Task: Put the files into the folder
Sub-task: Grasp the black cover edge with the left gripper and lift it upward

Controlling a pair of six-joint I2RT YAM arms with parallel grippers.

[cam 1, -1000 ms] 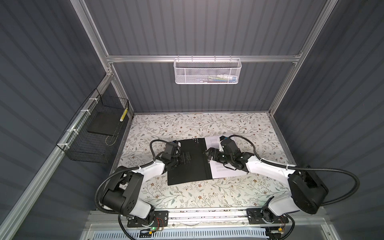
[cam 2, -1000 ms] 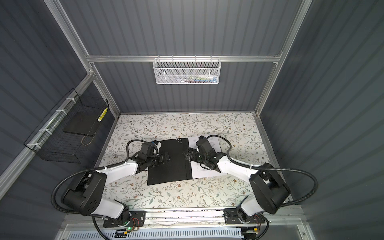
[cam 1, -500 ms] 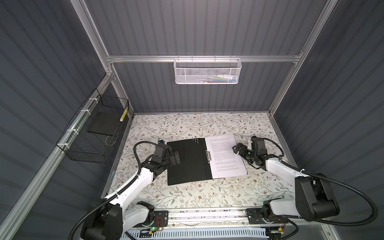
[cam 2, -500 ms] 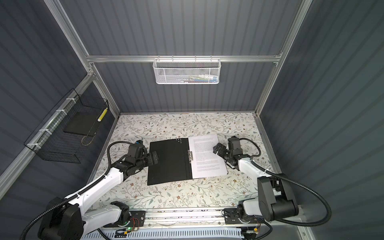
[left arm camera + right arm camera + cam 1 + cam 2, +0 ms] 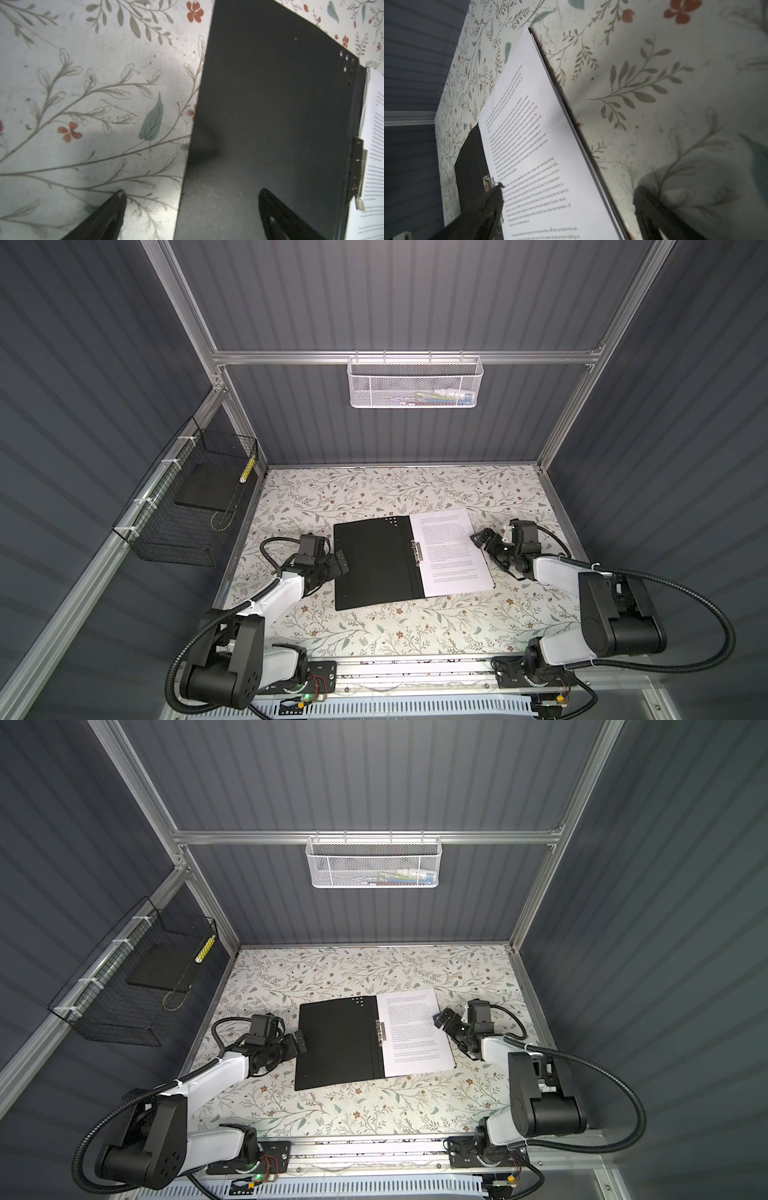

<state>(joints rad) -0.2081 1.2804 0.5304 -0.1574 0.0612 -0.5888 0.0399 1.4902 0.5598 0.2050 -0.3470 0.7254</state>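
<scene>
One folder (image 5: 374, 560) open flat mid-table (image 5: 374, 630), black inside up, with one metal clip (image 5: 417, 551) at the spine. One stack of files (image 5: 451, 551) on its right half; sheet count not readable. Two grippers, both spread wide and empty: left gripper (image 5: 337, 563) at the folder's left edge, right gripper (image 5: 484, 542) beside the files' right edge. Two wall baskets: one white mesh basket (image 5: 415, 383), one black wire basket (image 5: 183, 531) with one dark slab (image 5: 203, 491).
</scene>
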